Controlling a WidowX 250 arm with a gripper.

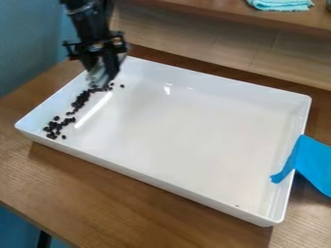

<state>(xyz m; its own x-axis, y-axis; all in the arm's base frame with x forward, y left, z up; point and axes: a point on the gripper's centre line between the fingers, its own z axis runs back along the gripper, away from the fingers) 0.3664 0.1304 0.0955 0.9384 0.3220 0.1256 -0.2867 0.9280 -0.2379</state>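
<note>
camera view: gripper [103, 77] at upper left of frame, low over left end of white tray [184, 126], pinching pale grey-green item [97, 75], too blurred to name. small dark beans [80, 100] inside tray, in loose trail from just beside pale item down toward tray's left corner, few strays apart. blue cloth [313, 162] over tray's rim at right edge of frame. tray on wooden table [129, 213]. folded teal cloth [281, 4] on wooden ledge [207, 7] at upper right.

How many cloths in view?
2 clear: blue cloth over right rim of tray; teal cloth on the shelf, top right. Pale item at the end effector may be a third; can't tell.
</note>
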